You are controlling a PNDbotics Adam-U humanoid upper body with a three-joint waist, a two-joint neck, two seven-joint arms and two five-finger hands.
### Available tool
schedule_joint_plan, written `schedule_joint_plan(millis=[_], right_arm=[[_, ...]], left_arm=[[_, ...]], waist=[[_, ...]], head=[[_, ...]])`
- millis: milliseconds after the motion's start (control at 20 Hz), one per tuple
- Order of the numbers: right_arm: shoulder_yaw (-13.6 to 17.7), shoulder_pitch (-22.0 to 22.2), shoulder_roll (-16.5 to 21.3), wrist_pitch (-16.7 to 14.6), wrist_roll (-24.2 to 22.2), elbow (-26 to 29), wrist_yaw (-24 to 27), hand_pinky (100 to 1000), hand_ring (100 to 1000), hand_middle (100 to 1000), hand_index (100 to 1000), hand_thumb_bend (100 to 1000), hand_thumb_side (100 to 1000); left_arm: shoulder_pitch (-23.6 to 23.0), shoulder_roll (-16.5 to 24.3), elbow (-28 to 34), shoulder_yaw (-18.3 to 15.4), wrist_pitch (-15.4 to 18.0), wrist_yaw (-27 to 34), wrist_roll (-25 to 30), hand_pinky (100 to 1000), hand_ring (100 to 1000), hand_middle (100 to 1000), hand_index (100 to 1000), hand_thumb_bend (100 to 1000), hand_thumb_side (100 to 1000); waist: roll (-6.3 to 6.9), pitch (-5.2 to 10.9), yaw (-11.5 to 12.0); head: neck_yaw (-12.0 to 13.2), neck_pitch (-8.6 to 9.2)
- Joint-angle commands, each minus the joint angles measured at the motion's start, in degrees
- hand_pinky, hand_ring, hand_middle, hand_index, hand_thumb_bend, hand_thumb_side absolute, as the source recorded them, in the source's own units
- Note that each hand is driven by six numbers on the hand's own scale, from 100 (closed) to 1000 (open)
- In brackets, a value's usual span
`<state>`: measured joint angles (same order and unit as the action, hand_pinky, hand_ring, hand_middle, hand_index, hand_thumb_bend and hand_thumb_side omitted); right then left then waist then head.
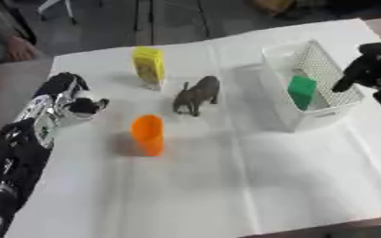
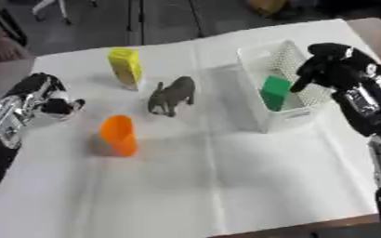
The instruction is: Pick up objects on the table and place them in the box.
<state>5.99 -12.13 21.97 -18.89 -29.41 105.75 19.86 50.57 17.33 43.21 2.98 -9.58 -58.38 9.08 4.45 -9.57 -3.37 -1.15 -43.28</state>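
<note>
White-covered worktop point(image 1: 226, 186) w/ a white perforated box point(image 2: 259, 118) at the robot's right. Inside the box stands a green block point(image 2: 274, 92), toward the near wall.

Right hand point(image 2: 328, 62) hovers over the box's right edge, just beside the green block but apart from it; fingers point sideways toward the box and hold nothing (they look relaxed rather than clenched, though blurred). Forearm runs back toward the lower right.

Left hand point(image 1: 73, 103) sits at the left side of the worktop, low over the surface; fingers are curled in, nothing in them. It's well apart from all the objects.

Still on the worktop, outside the box:
- yellow carton point(image 1: 148, 67), upright, toward the far side, left of the box.
- grey animal figure point(image 1: 198, 95), standing on its legs, just right of and nearer than the carton, between carton and box.
- orange cup point(image 1: 148, 134), approx. upright w/ a slight tilt, nearer than the animal, closest of the three to the left hand.

None of the three touch each other.
</note>
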Motion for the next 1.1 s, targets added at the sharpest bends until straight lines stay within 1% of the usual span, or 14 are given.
schedule_joint_plan(millis=[50, 300, 500, 800, 950, 1000, 1100], right_arm=[[0.50, -0.48, 1.12, 0.07, 0.23, 1.13, 0.40, 586, 564, 626, 863, 139, 657], [0.47, -0.26, 1.34, 0.17, 0.31, 1.09, 0.75, 586, 565, 627, 863, 143, 652], [0.45, -0.24, 1.38, 0.19, 0.29, 1.10, 0.87, 587, 565, 627, 863, 146, 650], [0.36, -0.19, 1.48, 0.21, 0.36, 1.10, 1.17, 587, 565, 627, 863, 149, 647], [0.16, -0.16, 1.43, 0.33, 0.25, 1.02, 1.35, 587, 566, 627, 863, 153, 645], [0.11, -0.13, 1.44, 0.36, 0.22, 1.00, 1.44, 587, 566, 627, 863, 167, 657], [-0.02, -0.09, 1.45, 0.42, 0.17, 1.00, 1.65, 587, 566, 627, 863, 155, 643]], left_arm=[[2.17, 3.18, 4.09, -0.28, 0.22, 1.92, 1.99, 299, 250, 414, 562, 274, 333], [2.91, 4.09, 9.23, -0.66, 0.20, 6.60, 3.98, 313, 240, 405, 557, 268, 339], [3.01, 4.30, 10.49, 0.27, -0.54, 9.62, 4.07, 312, 238, 400, 554, 272, 346], [4.49, 2.38, 13.47, 1.93, 0.24, 12.32, 4.47, 312, 234, 397, 555, 276, 356], [6.57, -0.01, 15.88, 3.00, 1.14, 13.24, 4.54, 309, 233, 394, 554, 280, 357], [7.15, -0.67, 16.58, 3.27, 1.26, 13.39, 4.47, 309, 234, 394, 554, 280, 357], [8.18, -2.06, 18.05, 3.84, 1.57, 13.75, 3.93, 308, 233, 393, 554, 286, 354]], waist=[[-0.64, 1.06, 0.29], [-0.54, 1.83, 0.63], [-0.57, 1.99, 0.55], [-0.64, 2.44, 0.38], [-0.59, 2.89, -0.12], [-0.58, 3.03, -0.25], [-0.57, 3.34, -0.65]], head=[[-0.22, 0.21], [-0.56, 0.24], [-0.53, 0.27], [-0.55, 0.31], [-0.43, 0.17], [-0.47, 0.15], [-0.32, 0.16]])
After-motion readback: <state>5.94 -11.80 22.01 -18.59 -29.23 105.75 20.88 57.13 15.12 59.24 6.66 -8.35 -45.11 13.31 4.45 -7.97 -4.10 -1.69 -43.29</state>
